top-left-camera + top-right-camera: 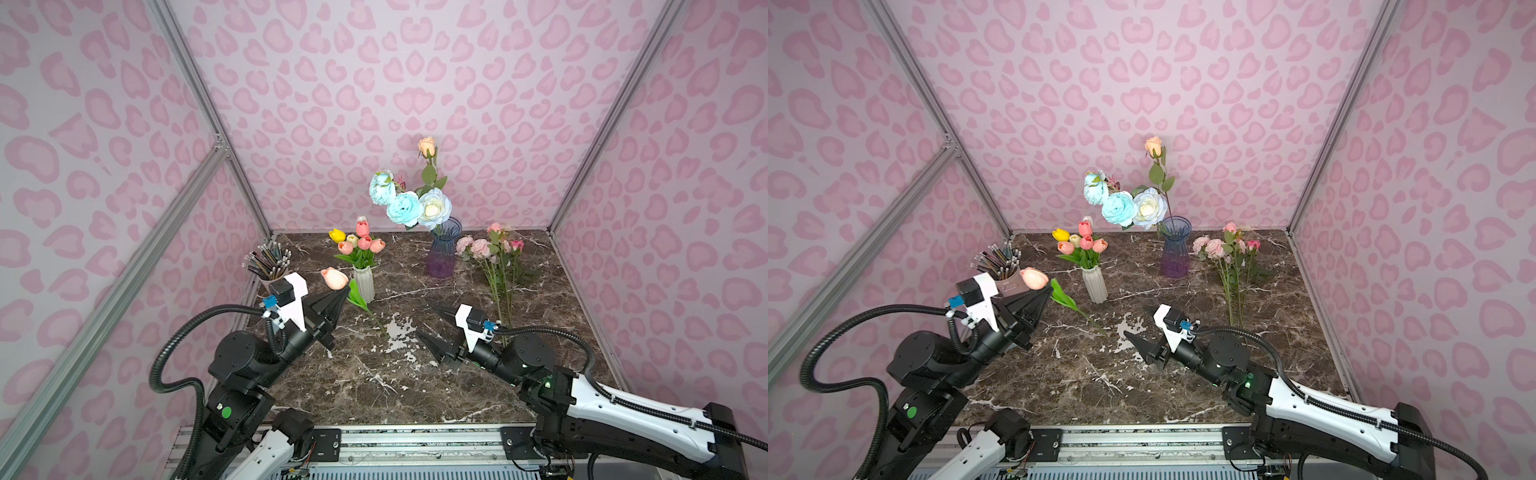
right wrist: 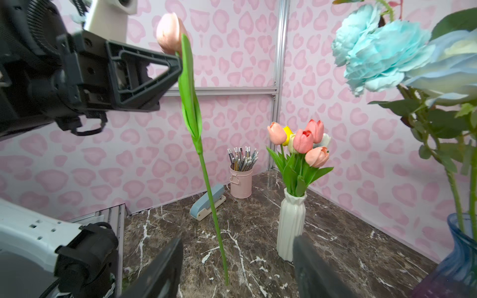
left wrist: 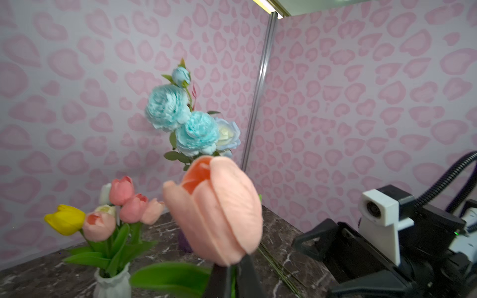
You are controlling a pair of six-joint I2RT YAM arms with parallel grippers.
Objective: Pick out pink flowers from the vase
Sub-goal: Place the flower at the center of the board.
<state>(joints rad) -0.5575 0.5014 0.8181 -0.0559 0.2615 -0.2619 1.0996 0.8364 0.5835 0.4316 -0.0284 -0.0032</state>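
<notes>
The left claw [image 1: 345,293] is clenched on a salmon-pink tulip [image 1: 334,278], gripping the stem [image 2: 211,201] just under the bloom; the tulip is raised at the left of the table [image 1: 374,374], just near of the white vase [image 1: 365,282] and outside it; its stem slants down and right, and its lower end hangs well above the marble near the middle. The right claw [image 1: 428,322] is released, jaws well apart and empty, well above the table and pointing left, near the stem's lower end but not touching it. In the white vase stand more pink tulips [image 1: 365,241] with a yellow one [image 1: 337,235] and pale ones; to its right the glass vase [image 1: 442,253] holds blue blooms [image 1: 401,208], a white bloom [image 1: 434,208] and a tall peach rose [image 1: 427,146]. A bunch of pink flowers [image 1: 482,247] lies flat at the far right, stems pointing near. A pencil cup [image 1: 270,266] stands at the far left; a stapler [image 2: 206,198] lies beside it.
</notes>
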